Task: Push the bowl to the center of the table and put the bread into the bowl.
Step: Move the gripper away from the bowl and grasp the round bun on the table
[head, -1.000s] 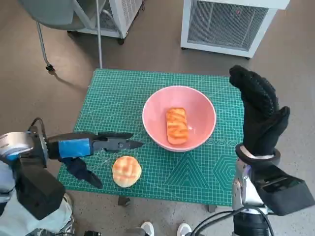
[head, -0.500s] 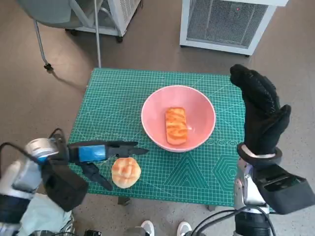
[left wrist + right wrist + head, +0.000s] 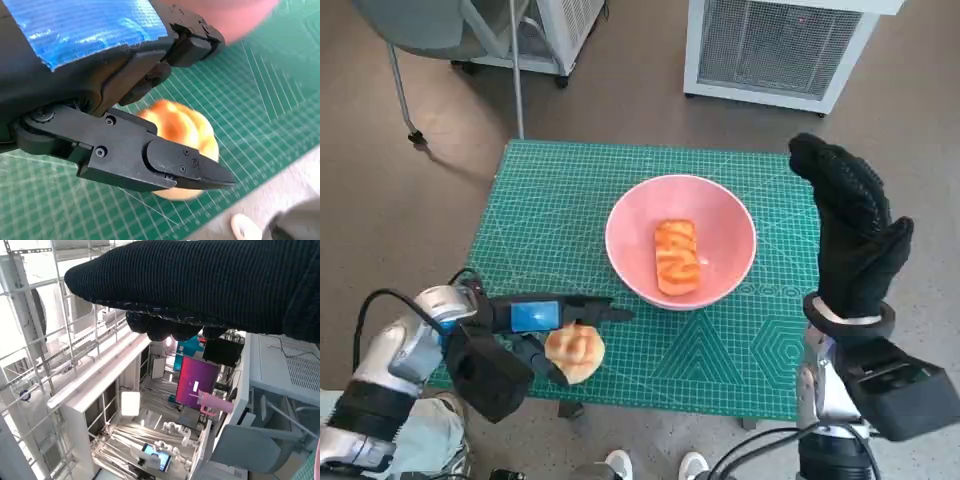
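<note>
2 hands show. The left hand (image 3: 535, 318) lies low over the near edge of the green mat (image 3: 550, 210), fingers (image 3: 165, 160) spread on either side of the round bun (image 3: 576, 351) — whether they touch it cannot be told. The right hand (image 3: 850, 235) is raised upright beside the table's right edge, gloved fingers curled and holding nothing. Mid-table sits the pink bowl (image 3: 720, 215) with 1 long glazed bread (image 3: 676, 256) inside — the bun lies just outside it.
</note>
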Action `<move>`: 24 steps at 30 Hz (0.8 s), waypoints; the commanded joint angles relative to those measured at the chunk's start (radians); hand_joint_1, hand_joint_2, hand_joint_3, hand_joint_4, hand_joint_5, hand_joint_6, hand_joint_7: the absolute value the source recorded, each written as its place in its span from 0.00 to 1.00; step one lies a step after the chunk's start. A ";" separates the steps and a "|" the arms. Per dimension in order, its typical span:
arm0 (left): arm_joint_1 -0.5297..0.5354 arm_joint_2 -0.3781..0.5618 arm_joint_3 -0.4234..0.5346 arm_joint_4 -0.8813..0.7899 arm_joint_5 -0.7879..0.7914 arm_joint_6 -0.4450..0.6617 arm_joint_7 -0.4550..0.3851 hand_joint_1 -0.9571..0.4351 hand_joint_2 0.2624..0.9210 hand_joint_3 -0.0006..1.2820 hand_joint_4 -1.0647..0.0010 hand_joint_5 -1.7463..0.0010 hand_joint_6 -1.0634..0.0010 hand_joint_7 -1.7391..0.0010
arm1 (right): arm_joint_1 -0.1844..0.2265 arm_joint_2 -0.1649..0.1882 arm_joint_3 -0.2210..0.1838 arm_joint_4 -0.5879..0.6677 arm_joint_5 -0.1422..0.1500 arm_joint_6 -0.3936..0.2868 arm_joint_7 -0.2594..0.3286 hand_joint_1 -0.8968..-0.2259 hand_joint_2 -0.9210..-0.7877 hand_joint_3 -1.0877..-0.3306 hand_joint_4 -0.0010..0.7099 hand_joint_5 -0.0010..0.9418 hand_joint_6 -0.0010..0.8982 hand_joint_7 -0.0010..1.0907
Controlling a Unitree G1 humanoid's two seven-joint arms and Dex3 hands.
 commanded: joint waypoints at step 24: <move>-0.043 0.072 0.155 -0.132 -0.338 -0.092 -0.108 0.69 1.00 0.09 0.42 0.29 0.44 0.30 | 0.013 -0.006 -0.004 0.005 -0.003 0.027 0.002 0.55 0.00 0.38 0.45 0.02 0.00 0.62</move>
